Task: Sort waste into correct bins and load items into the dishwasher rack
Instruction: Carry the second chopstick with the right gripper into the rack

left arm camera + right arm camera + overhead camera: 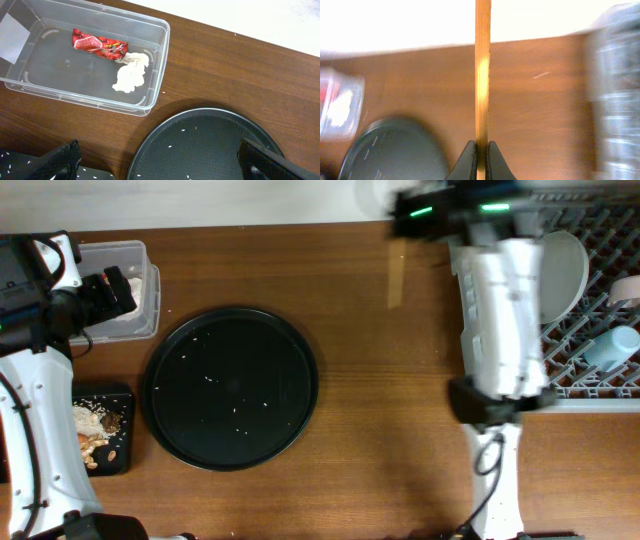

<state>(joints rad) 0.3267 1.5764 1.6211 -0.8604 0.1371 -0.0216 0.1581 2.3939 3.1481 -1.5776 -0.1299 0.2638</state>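
Overhead, right gripper: the right gripper (pixel 410 212) sits at the far side of the table, just left of the rack (pixel 590 392); from this view alone I cannot tell how its jaws stand.
Overhead, chopstick: a pale chopstick (pixel 397 280) shows beside that gripper, its long axis running near to far.
Overhead, direction to go: the rack lies to the right of the chopstick, close by, with a plate (pixel 565 265) and a blue cup (pixel 612 345) already in it.
Overhead, nearer arm: the right arm is at the rack; the left gripper (pixel 105 290) is well apart at the far left, by the clear tub (pixel 125 252).
Left wrist, gripper: the left gripper (pixel 165 165) is released and empty, its fingers (pixel 60 160) spread wide.
Left wrist, below it: the tub (pixel 156 75) holds a red wrapper (pixel 97 45) and a white tissue (pixel 131 75); the black tray (pixel 200 145) lies just near of it.
Right wrist, gripper: the right gripper (pixel 481 145) is clenched on the chopstick (pixel 482 75), which runs straight out from between the fingers.
Right wrist, count: I cannot tell whether one stick or the pair is held.
Right wrist, rack: it is a grey blur (pixel 615 100) to the right of the stick.
Judgement: the stick should swing right and tilt to drop into the rack.
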